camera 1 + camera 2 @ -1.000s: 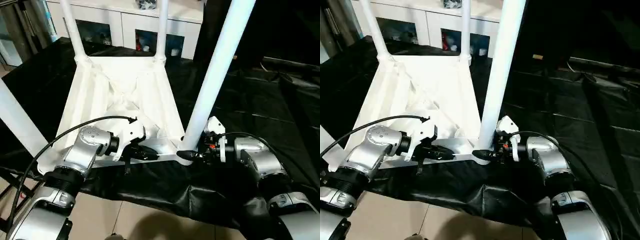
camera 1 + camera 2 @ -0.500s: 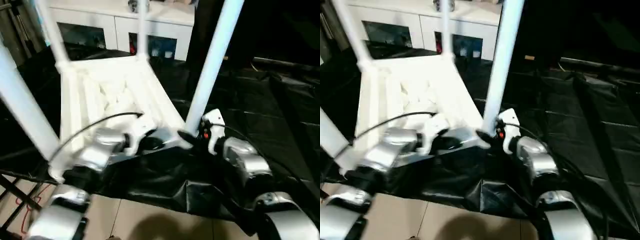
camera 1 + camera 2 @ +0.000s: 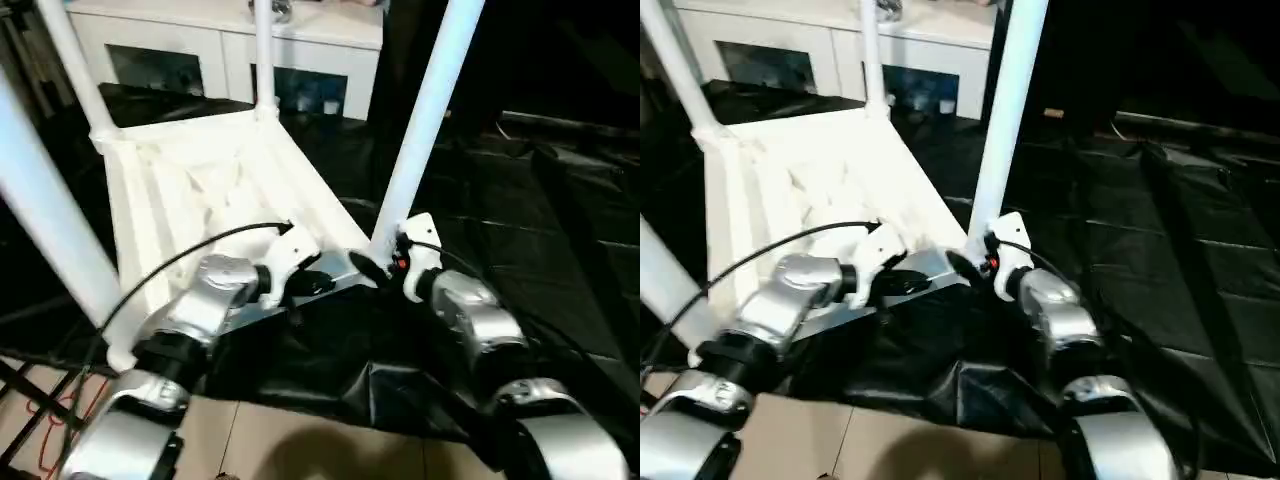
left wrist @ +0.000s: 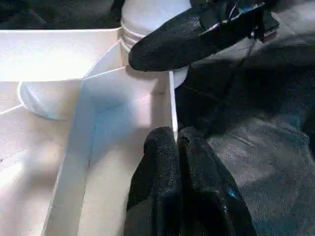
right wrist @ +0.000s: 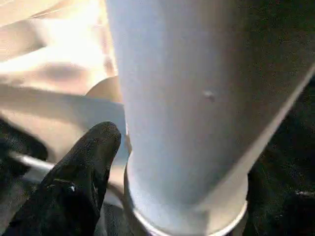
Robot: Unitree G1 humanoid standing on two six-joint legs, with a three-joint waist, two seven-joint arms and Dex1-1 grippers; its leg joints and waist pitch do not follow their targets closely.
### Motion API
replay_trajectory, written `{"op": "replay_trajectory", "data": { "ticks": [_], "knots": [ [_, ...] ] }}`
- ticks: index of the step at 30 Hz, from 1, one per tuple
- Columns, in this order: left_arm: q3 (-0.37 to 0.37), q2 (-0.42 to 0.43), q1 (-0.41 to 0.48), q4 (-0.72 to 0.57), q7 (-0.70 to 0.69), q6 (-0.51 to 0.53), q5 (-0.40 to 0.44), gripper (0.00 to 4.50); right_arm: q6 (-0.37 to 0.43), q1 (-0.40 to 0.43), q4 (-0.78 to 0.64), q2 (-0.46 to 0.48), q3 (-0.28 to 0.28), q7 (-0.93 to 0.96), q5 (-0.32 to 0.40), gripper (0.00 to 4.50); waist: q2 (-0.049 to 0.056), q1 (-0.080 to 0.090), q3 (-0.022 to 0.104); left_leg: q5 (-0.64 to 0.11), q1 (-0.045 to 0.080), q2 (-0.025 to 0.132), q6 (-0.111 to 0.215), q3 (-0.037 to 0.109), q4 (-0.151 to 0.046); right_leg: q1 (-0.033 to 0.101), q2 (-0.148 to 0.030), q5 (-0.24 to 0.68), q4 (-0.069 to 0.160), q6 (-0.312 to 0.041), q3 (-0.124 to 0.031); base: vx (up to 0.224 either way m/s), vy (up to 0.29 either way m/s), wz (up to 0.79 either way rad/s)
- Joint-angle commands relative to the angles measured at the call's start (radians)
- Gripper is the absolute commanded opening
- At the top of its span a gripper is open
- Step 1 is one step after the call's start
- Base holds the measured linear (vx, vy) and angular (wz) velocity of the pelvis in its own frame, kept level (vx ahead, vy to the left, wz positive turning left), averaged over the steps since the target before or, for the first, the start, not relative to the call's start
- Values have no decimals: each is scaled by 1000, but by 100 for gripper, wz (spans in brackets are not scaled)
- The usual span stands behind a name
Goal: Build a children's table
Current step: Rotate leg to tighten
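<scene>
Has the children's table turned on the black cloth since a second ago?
Yes. The children's table has swung: against the white cabinet, its far legs now sit further toward the robot's left.

Indoor test room, furnished partly like a home.
Low white cabinet (image 3: 230, 45) with glass-fronted compartments along the far wall, small items inside and on top. Work surface (image 3: 560, 230) draped in crinkled black sheeting reaching to a dark backdrop. Beige tiled floor (image 3: 300, 440) below, with black folding-stand struts (image 3: 25, 385) and a red cord (image 3: 55, 425) at the near corner. Looks like a staged setup, not a lived-in room.
</scene>
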State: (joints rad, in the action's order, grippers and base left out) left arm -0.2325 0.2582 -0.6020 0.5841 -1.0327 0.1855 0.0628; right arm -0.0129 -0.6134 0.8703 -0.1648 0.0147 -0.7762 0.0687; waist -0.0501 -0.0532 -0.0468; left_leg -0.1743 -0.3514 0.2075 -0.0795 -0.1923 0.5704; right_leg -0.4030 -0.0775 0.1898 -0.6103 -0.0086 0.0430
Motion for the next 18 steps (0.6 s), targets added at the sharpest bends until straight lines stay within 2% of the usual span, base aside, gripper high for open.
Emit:
{"op": "replay_trajectory", "data": {
  "ticks": [1, 2, 4, 6, 8, 10, 13, 14, 15, 18],
  "knots": [
    [-56, -13, 11, -31, -93, -44, -33, 0, -2, 24, -26, 15, 82, -162, 3, 371, 4, -4, 58, -246, -4, 23, 45, 10, -63, 45, -55, 177, 74, -210, -37, 0, 0, 0],
    [-56, -4, 12, -32, -110, -42, -37, 0, 5, 27, -35, 3, 84, -194, 10, 371, 5, -4, 60, -228, -2, 24, 52, 8, -61, 45, -53, 137, 71, -222, -38, 59, -2, 2],
    [-59, 27, 15, -30, -159, -67, -41, 0, 21, 36, -57, -33, 94, -277, 20, 371, 7, -9, 65, -151, 0, 22, 83, 4, -54, 50, -49, -5, 55, -268, -35, 59, -4, 2],
    [-58, 37, 15, -26, -175, -78, -42, 0, 26, 37, -60, -45, 96, -303, 22, 371, 9, -16, 63, -134, 1, 26, 102, -1, -51, 50, -48, -43, 51, -287, -33, 0, 0, 0],
    [-56, 52, 10, -10, -190, -97, -38, 0, 32, 41, -67, -64, 102, -348, 26, 371, 9, -20, 61, -148, 1, 29, 95, -2, -53, 50, -51, -14, 52, -289, -32, 0, 0, 0],
    [-54, 66, 4, 5, -202, -106, -37, 0, 40, 48, -82, -80, 111, -394, 30, 339, 8, -27, 58, -185, 4, 30, 76, -1, -55, 48, -52, 59, 58, -274, -32, 0, 0, 0],
    [-50, 89, -5, 23, -235, -118, -43, 0, 60, 64, -114, -106, 130, -475, 35, 320, 8, -38, 54, -226, 9, 31, 51, -1, -59, 44, -55, 146, 67, -250, -35, 0, 0, 0],
    [-50, 93, -6, 25, -243, -120, -44, 0, 66, 67, -122, -110, 135, -488, 36, 320, 8, -39, 54, -231, 10, 32, 47, -1, -60, 43, -54, 154, 68, -247, -35, 0, 0, 0],
    [-50, 97, -7, 27, -254, -123, -45, 0, 73, 69, -128, -114, 138, -502, 38, 297, 7, -39, 54, -233, 8, 31, 40, 0, -61, 45, -55, 164, 67, -241, -35, 0, 0, 0],
    [-50, 106, -8, 32, -272, -128, -46, 0, 83, 74, -141, -119, 146, -522, 38, 291, 8, -38, 56, -223, 7, 31, 32, 2, -62, 46, -55, 154, 65, -237, -35, 0, 0, 0]
  ]
}}
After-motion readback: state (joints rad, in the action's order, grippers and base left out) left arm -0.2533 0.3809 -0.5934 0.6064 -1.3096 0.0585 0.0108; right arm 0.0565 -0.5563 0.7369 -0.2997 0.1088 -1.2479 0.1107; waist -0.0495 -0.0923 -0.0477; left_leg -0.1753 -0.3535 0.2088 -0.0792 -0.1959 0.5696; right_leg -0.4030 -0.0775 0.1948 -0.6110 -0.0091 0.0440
